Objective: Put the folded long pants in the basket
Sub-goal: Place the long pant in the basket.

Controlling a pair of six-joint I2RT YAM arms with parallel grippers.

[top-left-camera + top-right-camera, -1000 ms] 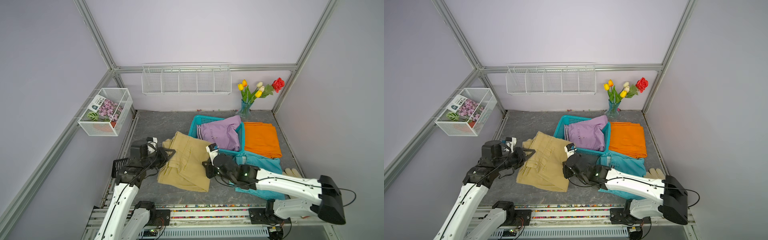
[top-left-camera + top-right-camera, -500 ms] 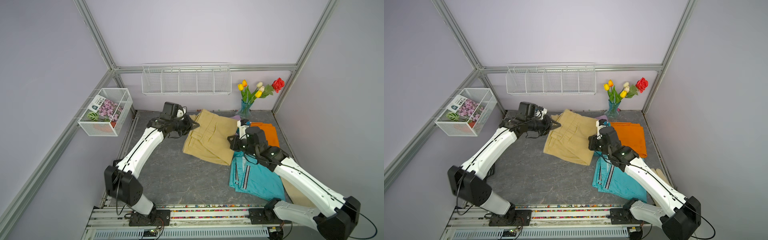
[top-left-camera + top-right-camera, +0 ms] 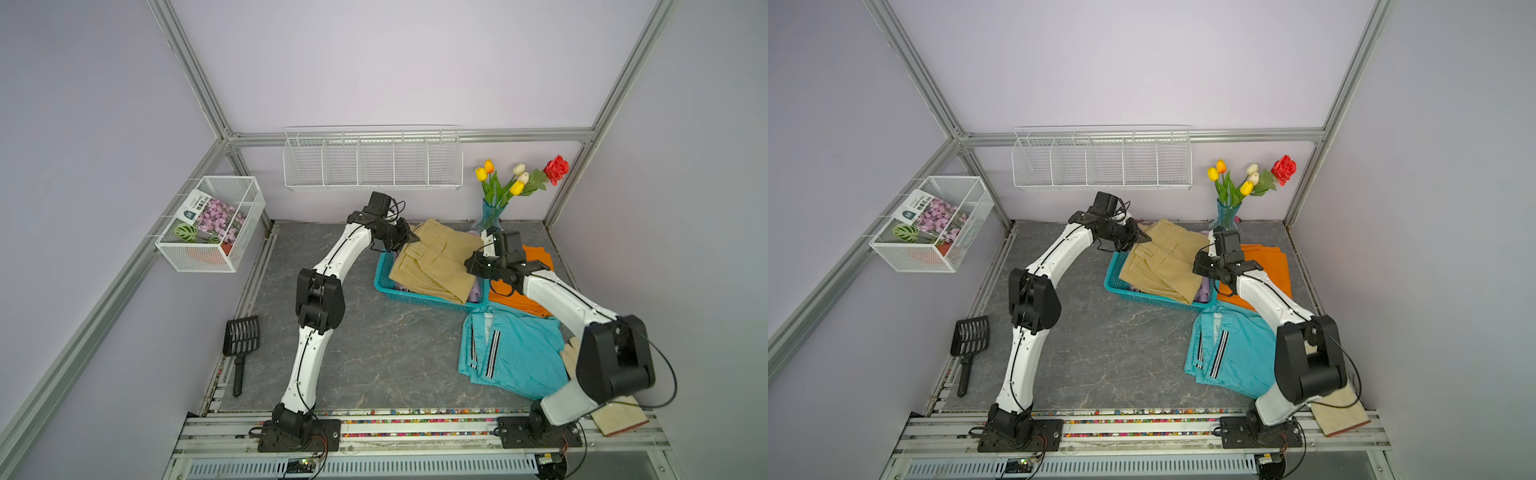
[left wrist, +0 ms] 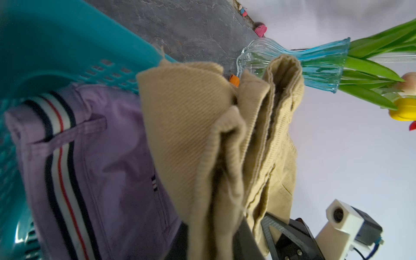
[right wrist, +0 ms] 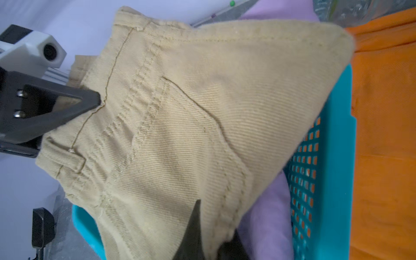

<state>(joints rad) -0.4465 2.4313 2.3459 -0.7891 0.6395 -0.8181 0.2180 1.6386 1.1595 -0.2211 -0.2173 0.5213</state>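
Both end effectors are clamped on the khaki pants [image 3: 432, 266], which are spread over the turquoise basket [image 3: 415, 297]. The left end effector [image 3: 409, 239] pinches the edge at the basket's far-left corner, and the right end effector [image 3: 471, 266] pinches the edge by its right wall. The khaki cloth hides most of the lilac pants [image 4: 101, 168] inside the basket. The right arm covers part of the orange pants [image 3: 1273, 270], which lie just right of the basket. The teal pants [image 3: 515, 357] lie in front of the basket on the desk.

Both top views are bright and sharp, with only faint, soft shadows on the grey floor [image 3: 374, 353]. In the left wrist view the basket [image 4: 56, 45] is blurry up close. In the right wrist view the khaki pants [image 5: 180, 112] look sharp.
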